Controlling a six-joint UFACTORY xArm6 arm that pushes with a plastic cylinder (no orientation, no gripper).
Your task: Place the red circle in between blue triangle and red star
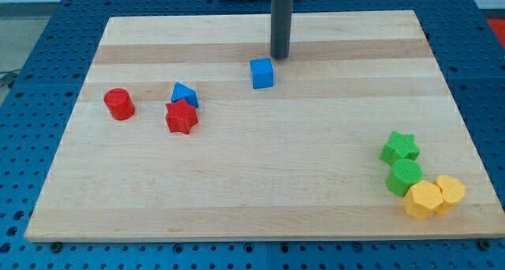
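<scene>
The red circle [119, 103] sits on the wooden board at the view's left. The blue triangle [185, 94] lies to its right, touching the red star [181, 117] just below it. My tip [279, 58] is at the view's top middle, just above and right of a blue cube [262, 73]. The tip is far to the right of the red circle and touches no block.
A green star [400, 148], a green cylinder [405, 176], a yellow heart-shaped block [423, 200] and a yellow hexagon-like block [450, 193] cluster at the view's bottom right. The board [260, 191] lies on a blue perforated table.
</scene>
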